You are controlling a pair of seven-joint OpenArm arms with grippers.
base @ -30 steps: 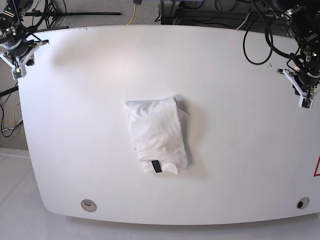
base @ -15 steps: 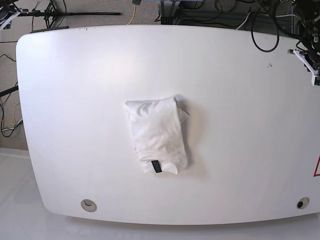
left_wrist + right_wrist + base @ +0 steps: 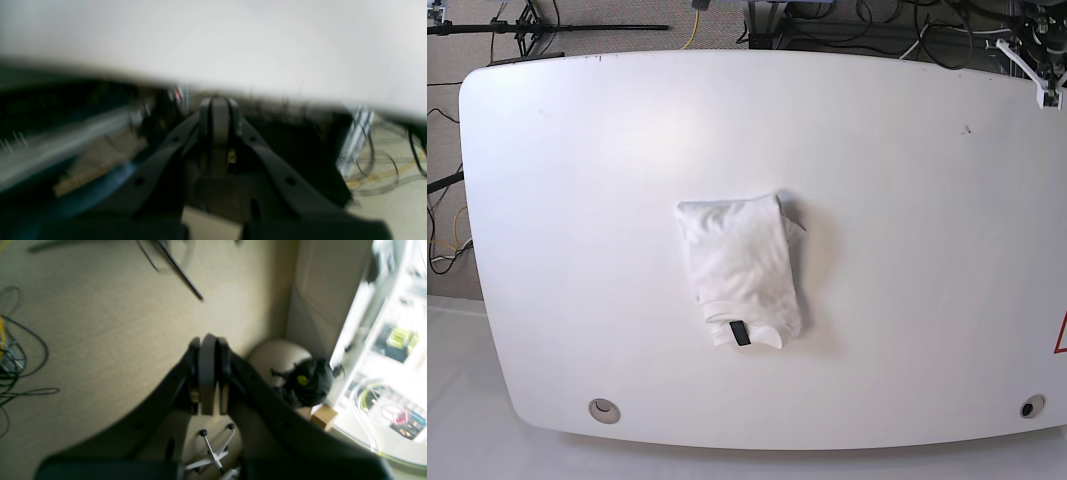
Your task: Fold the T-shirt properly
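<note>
folded t-shirt (image 3: 741, 273) lying near the middle of the white table (image 3: 927, 250), plain white side up, black neck label (image 3: 740, 333) at the near end. well apart from both arms. left gripper (image 3: 218, 110) pressed fully together on nothing, blurred, seemingly just past the table edge. right gripper (image 3: 208, 346) likewise clamped empty, over beige carpet (image 3: 93, 316) and cables (image 3: 20, 350).
</note>
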